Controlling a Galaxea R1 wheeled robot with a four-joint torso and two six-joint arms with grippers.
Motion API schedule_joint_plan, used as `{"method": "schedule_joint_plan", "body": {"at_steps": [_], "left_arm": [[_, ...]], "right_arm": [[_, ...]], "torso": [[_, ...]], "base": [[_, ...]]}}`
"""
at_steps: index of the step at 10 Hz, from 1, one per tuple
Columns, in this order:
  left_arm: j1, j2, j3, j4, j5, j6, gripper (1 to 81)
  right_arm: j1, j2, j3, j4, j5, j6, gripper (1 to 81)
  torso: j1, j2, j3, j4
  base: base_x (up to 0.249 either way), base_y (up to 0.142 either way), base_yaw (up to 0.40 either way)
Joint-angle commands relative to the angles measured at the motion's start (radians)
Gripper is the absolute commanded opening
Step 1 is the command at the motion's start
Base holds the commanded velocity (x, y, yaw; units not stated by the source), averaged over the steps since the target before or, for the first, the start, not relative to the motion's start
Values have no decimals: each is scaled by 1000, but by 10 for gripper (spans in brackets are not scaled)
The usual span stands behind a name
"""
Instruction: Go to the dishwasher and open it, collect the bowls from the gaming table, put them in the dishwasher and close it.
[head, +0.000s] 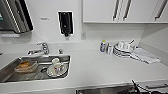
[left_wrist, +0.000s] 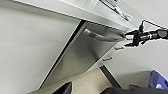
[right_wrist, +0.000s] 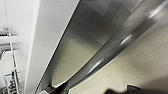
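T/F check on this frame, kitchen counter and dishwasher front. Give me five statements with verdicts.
1. The sink holds dishes. True.
2. The tap stands right of the sink. False: it is behind the sink.
3. The dishwasher has a brushed steel front with a bar handle. True.
4. The wall dispenser is white. False: it is black.
5. A stack of dishes sits on the counter. True.

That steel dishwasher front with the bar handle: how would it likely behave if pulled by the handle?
The dishwasher front looks like a rigid brushed steel panel, so it should probably swing as one stiff piece rather than flex. Its bar handle is smooth, rounded and glossy, so a grip could slip along it. The right gripper sits at the handle's end, where pulling may feel uneven.
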Motion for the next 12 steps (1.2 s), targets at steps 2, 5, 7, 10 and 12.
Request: {"method": "schedule_joint_plan", "body": {"at_steps": [2,5,7,10,12], "left_arm": [[-60,-46,17,20,15,3,811],[-60,-44,9,20,15,3,811],[-60,-40,7,22,17,3,811],[-58,-32,3,22,17,3,811],[-60,-27,-13,19,17,3,811]], "right_arm": [[130,-75,-34,85,-37,198,811],[143,-105,-59,87,-80,255,811],[149,-95,-97,72,-115,278,811],[130,-32,-122,72,-115,278,811],[115,20,-134,72,-115,278,811]], "torso": [[0,0,0,0],[0,0,0,0],[0,0,0,0],[0,0,0,0],[0,0,0,0]], "base": [[0,0,0],[0,0,0],[0,0,0],[0,0,0],[0,0,0]]}}
